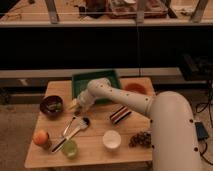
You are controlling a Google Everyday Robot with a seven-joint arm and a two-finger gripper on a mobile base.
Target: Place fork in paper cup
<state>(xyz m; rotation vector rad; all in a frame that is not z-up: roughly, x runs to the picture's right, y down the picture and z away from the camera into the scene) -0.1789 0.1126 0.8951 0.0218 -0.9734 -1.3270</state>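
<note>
The slim pale fork (68, 126) lies on the wooden table (95, 150), slanted, just left of the white-handled brush (73, 133). The white paper cup (111, 140) stands upright near the table's front, right of the fork. My gripper (75, 105) hangs at the end of the white arm, above the table just behind the fork and right of the dark bowl. It holds nothing that I can see.
A dark bowl (51, 105) sits at the left, a green tray (95, 80) at the back, an orange plate (135, 88) back right. An orange fruit (40, 137) and translucent green cup (69, 148) are front left. A striped packet (120, 114) and dark cluster (141, 139) lie right.
</note>
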